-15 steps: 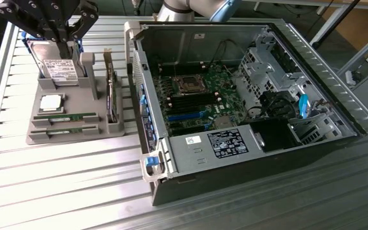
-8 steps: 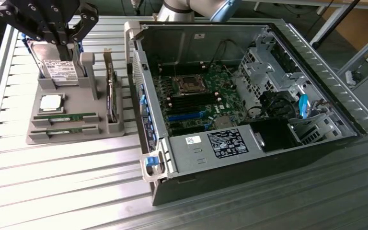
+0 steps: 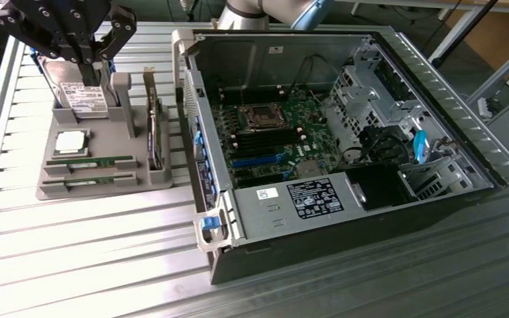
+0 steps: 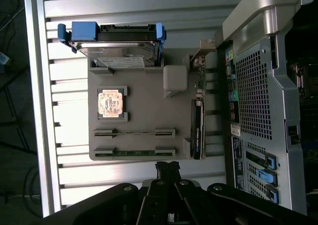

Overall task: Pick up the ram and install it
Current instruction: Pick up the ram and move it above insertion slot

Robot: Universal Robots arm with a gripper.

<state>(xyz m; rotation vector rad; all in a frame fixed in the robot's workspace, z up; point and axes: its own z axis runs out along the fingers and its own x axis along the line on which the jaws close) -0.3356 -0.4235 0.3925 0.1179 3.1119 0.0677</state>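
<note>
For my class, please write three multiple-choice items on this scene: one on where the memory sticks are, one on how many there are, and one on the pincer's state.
1. Where do the memory sticks lie?
A. in the grey holder
B. in the computer's slots
C. on the bare table

2. How many memory sticks are there?
A. one
B. two
C. four

3. How is the pincer?
A. wide open
B. shut on a stick
C. shut, holding nothing

Answers:
1 A, both sit in the holder's grooves.
2 B, two green strips lie side by side.
3 C, it is closed and both sticks lie in the holder.
</note>
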